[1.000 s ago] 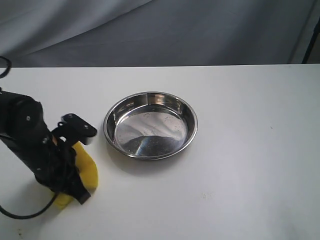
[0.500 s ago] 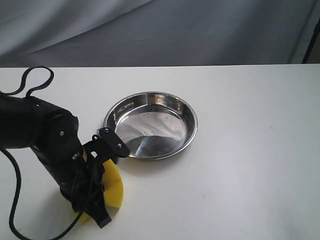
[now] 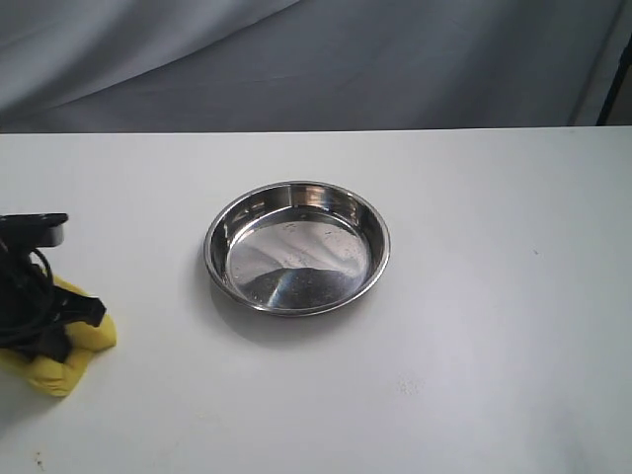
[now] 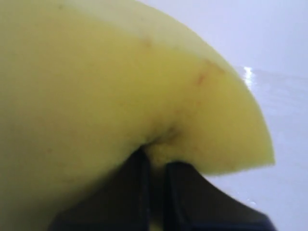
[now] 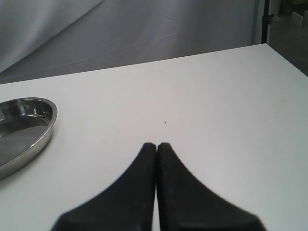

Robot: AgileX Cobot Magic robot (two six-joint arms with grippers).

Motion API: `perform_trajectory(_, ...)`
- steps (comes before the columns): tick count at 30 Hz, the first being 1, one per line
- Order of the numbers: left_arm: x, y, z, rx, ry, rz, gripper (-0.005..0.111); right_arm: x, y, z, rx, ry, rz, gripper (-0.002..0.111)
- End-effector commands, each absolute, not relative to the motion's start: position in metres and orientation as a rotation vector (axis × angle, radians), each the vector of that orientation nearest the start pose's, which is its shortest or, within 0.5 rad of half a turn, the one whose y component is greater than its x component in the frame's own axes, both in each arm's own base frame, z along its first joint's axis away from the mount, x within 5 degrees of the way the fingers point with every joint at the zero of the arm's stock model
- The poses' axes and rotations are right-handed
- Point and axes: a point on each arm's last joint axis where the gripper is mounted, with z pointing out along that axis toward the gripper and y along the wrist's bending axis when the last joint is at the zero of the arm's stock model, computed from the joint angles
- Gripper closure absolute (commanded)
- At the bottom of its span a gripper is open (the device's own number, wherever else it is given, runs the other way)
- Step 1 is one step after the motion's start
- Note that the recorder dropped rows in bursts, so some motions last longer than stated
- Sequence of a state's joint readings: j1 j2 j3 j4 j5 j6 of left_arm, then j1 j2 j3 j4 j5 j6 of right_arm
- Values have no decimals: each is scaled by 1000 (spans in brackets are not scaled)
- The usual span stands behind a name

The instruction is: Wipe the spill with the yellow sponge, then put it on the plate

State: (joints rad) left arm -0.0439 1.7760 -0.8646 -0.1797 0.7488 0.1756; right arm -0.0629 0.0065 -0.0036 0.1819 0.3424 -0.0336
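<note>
The yellow sponge lies pressed on the white table at the far left of the exterior view, pinched by my left gripper, whose black body mostly runs off the left edge. In the left wrist view the sponge fills the picture, squeezed between the two dark fingers. The steel plate sits mid-table, well to the right of the sponge, with nothing in it. A wet sheen shows on the table beside the sponge; no amber spill is visible. My right gripper is shut on nothing, hovering over bare table with the plate's rim off to one side.
The white table ends at a grey cloth backdrop. A dark stand leg rises at the far right corner. Black cable loops hang around the left arm at the left edge.
The left arm swept the sponge from near the plate's front-left back to the far left edge of the table. The plate has not moved.
</note>
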Motion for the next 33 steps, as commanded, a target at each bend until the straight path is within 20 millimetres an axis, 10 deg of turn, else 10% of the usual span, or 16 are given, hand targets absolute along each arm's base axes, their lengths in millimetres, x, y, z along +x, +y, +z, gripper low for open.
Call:
perform_trajectory(1, 275, 11, 128, 56, 3201, -105, 107, 54, 2, 184, 146, 1800, 106, 108)
perform_trajectory(11, 266, -16, 125, 307, 3250, -130, 107, 54, 2, 184, 144, 1800, 104, 108)
perform_trajectory(19, 200, -170, 125, 1082, 3146, -264, 107, 54, 2, 184, 144, 1800, 104, 108)
perform_trajectory(22, 176, -196, 126, 1261, 3091, -292, 107, 54, 2, 184, 146, 1800, 106, 108)
perform_trajectory(29, 206, -167, 124, 1034, 3135, -278, 107, 54, 2, 184, 146, 1800, 106, 108)
perform_trajectory(33, 250, -96, 124, 561, 3189, -277, 107, 54, 2, 184, 144, 1800, 104, 108)
